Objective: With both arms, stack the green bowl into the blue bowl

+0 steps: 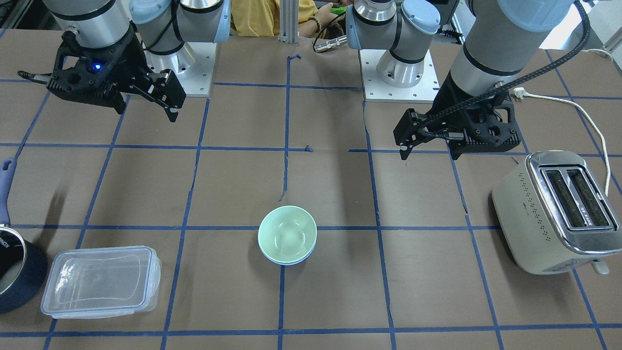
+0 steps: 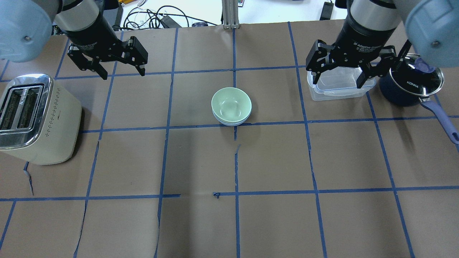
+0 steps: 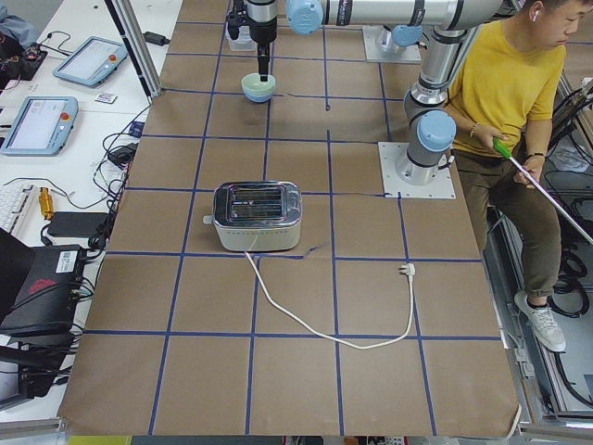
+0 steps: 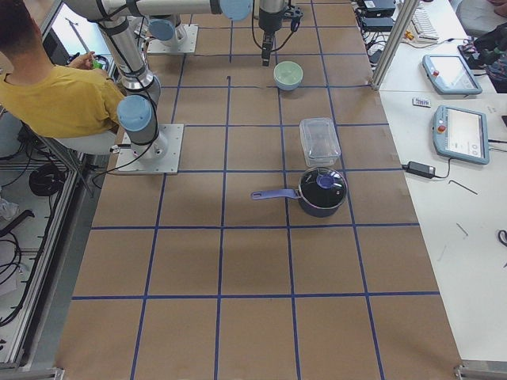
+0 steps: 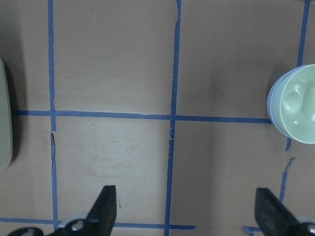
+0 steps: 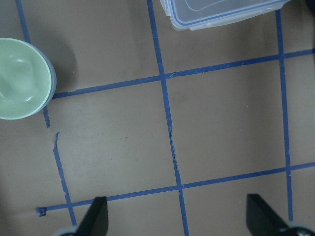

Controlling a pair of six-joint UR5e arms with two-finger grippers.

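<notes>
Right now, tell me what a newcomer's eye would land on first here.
The green bowl nested in the blue bowl at the table's centre stands out first. The left gripper and right gripper hang open above the table on either side. A toaster sits on the robot's left, a clear box and dark pot on its right.

Inner bowl in outer bowl, toaster leftward

The green bowl sits upright mid-table, nested inside the blue bowl. Only the blue one's rim shows
</notes>
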